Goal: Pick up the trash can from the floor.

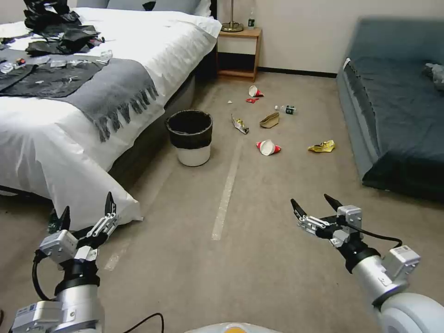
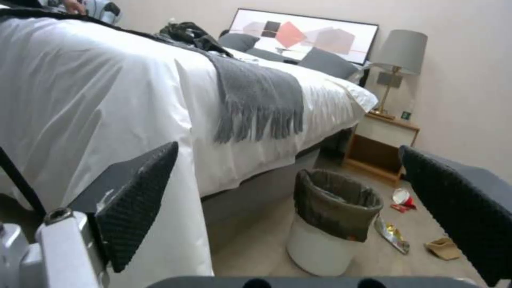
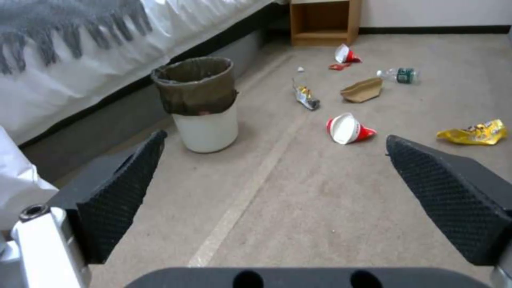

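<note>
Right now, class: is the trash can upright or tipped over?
Upright: the trash can stands on its white base on the floor, its bag-lined mouth facing up.

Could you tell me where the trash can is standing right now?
In the head view the trash can stands upright on the floor, ahead and slightly left, beside the bed.

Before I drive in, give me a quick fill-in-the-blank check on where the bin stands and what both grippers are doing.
1. The trash can stands ____ on the floor beside the bed.
2. The bag lining the trash can is ____ in colour.
3. The left gripper and the right gripper are both ____ and hold nothing.
4. The pale tape strip lies on the trash can's ____ side.

Missing words: upright; black; open; right
</note>
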Robot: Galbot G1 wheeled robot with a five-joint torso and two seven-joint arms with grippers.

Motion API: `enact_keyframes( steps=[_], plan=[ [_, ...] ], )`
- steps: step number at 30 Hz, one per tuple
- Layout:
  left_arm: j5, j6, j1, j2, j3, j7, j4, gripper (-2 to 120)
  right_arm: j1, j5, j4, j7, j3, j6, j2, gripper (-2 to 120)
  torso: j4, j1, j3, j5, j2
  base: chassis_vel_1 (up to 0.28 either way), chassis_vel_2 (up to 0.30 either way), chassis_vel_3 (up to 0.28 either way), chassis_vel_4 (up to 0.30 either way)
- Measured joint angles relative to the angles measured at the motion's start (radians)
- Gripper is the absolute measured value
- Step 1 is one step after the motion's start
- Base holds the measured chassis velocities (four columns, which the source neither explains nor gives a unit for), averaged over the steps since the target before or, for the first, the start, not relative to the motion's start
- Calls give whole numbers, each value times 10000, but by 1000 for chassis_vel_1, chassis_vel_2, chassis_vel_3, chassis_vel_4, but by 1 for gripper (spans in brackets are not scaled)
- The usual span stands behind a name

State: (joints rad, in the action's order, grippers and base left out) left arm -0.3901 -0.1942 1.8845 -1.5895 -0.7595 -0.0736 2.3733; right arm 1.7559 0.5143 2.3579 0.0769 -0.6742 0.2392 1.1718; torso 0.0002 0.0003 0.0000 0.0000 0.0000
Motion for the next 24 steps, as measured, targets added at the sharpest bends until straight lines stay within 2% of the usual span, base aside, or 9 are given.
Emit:
enact_keyframes(
  steps=[24],
  plan=[
    [3,-14,-101,-37,40,93,-197,100,-125,59,-365,89,37,-242,-22,100,0,0,0,0,0,0,0,0,0]
  ],
)
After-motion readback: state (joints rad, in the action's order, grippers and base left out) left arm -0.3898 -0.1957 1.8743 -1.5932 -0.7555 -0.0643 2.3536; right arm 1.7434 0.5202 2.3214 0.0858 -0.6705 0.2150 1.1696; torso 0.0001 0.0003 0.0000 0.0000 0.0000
